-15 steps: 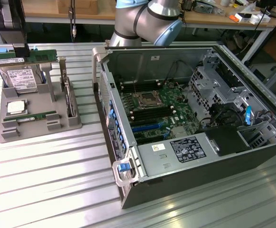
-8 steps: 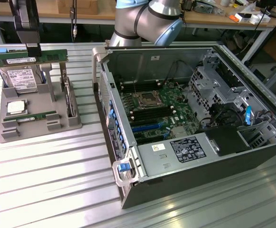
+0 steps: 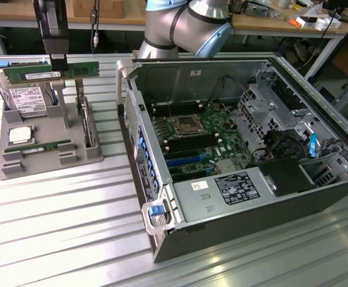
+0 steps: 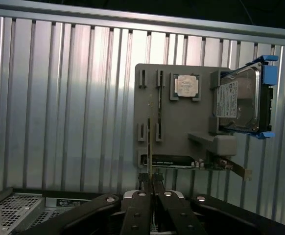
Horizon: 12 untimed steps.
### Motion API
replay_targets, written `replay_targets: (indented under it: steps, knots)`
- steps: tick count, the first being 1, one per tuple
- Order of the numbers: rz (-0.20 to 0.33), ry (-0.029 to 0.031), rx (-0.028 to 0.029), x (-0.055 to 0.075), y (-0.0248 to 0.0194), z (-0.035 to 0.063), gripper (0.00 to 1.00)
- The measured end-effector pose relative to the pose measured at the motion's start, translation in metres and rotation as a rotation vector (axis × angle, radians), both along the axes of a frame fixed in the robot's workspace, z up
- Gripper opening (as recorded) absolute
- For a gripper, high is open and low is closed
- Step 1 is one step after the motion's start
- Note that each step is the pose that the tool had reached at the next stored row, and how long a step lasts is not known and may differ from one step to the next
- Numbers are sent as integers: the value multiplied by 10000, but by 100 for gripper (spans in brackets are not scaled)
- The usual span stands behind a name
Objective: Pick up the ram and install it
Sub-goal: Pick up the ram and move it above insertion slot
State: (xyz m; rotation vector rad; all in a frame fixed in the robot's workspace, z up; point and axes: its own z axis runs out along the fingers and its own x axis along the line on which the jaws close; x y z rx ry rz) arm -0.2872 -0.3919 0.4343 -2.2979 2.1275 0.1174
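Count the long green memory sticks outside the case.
2. One stick is in the gripper above the grey tray; another stick lies at the tray's near edge. An edge-on board on the tray's right in the exterior view may be a third.

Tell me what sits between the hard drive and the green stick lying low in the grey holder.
The square silver processor chip, as the exterior view shows.

Exterior cam is high and off the arm. I get a slanted look down at medium range on the ribbed table (image 3: 54, 227), with the open computer case (image 3: 240, 149) mid-frame and the gray parts tray (image 3: 48, 164) on the exterior view's left. Wrist cam looks straight down past the gripper (image 4: 151, 178), well above that tray. Shared: tray, table, hard drive (image 3: 26, 98), the ram (image 3: 24, 75), a strip of case.
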Motion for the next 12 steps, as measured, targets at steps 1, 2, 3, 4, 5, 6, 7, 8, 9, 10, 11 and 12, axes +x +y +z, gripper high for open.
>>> replay_targets:
  steps: [1,2,3,4,5,6,7,8,9,10,11,12]
  knots:
    - [0,-1,1,27,0,0,12]
    - [0,0,0,54,0,0,12]
    - [0,0,0,75,0,0,12]
    - [0,0,-1,110,0,0,12]
    - [0,0,0,130,0,0,12]
    - [0,0,0,159,0,0,12]
    - [0,0,0,182,0,0,12]
    - [0,0,0,212,0,0,12]
    - [1,0,0,235,0,0,12]
    - [0,0,1,251,0,0,12]
    - [0,0,0,269,0,0,12]
    - [0,0,0,300,0,0,12]
